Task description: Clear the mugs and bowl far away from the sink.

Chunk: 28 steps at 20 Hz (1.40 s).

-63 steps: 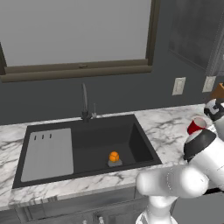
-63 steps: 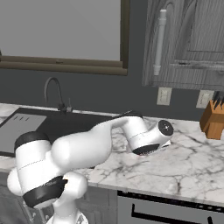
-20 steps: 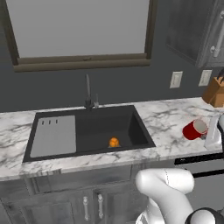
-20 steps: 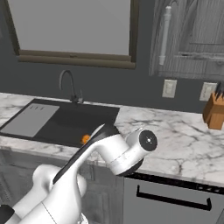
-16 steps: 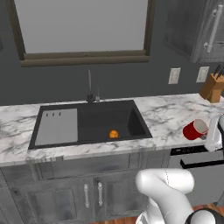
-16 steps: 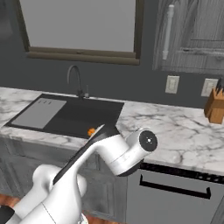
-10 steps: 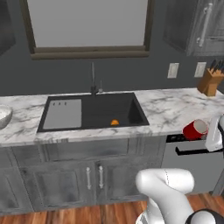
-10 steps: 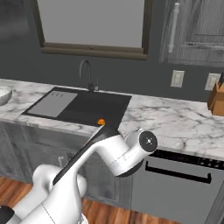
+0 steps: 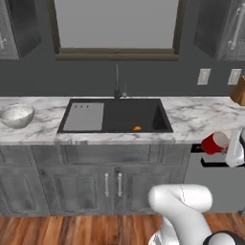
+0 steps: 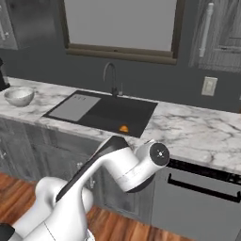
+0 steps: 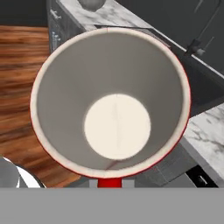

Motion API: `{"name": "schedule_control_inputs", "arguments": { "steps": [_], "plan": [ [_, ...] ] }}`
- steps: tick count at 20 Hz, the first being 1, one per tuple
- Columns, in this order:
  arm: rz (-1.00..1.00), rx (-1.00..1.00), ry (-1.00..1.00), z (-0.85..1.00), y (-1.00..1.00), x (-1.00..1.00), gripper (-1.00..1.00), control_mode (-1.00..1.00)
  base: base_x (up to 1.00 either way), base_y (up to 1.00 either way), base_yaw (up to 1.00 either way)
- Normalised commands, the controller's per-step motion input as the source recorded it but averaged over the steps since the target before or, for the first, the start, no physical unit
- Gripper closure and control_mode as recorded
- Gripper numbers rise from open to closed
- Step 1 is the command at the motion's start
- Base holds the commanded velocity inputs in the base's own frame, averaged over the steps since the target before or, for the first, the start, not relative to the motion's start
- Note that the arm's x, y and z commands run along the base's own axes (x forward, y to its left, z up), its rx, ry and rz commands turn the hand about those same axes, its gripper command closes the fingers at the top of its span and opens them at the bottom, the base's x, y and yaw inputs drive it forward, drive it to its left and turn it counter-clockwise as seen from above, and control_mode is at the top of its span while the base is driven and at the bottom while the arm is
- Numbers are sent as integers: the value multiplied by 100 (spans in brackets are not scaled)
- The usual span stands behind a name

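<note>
The red mug (image 9: 214, 142), white inside, hangs in the air in front of the counter edge at the right, and my gripper (image 9: 226, 145) is shut on it. The hand view looks straight into the mug (image 11: 111, 105), whose rim hides the fingers. The speckled bowl (image 9: 16, 115) stands on the marble counter left of the sink (image 9: 117, 115). From the right base view, the bowl (image 10: 20, 96) is at the far left and the sink (image 10: 101, 111) is mid-counter. Beyond the mug's rim in the hand view is the bowl (image 11: 91, 4).
A small orange thing (image 9: 137, 128) lies in the black basin. The dark faucet (image 9: 116, 81) rises behind it. A knife block (image 9: 239, 93) stands at the far right of the counter. A dishwasher front (image 10: 202, 197) is below the right counter, over a wooden floor (image 9: 72, 229).
The whole picture has drawn back from the counter, so the camera has moved; cabinets, floor and the bowl at the left have come into view. The red mug stays in the gripper.
</note>
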Motion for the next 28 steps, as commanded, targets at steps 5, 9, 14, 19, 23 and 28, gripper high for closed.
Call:
{"name": "schedule_control_inputs", "arguments": {
  "steps": [5, 9, 14, 19, 23, 28],
  "plan": [
    [0, 0, 0, 0, 0, 0, 100, 100, 0, 5, 47],
    [0, 0, 0, 0, 0, 0, 100, 100, 0, 0, 64],
    [0, 0, 0, 0, 0, 0, 100, 100, 0, 0, 70],
    [0, 0, 0, 0, 0, 0, 100, 100, 0, 0, 66],
    [0, 0, 0, 0, 0, 0, 100, 100, 0, 0, 61],
    [0, 0, 0, 0, 0, 0, 100, 100, 0, 0, 58]
  ]
}}
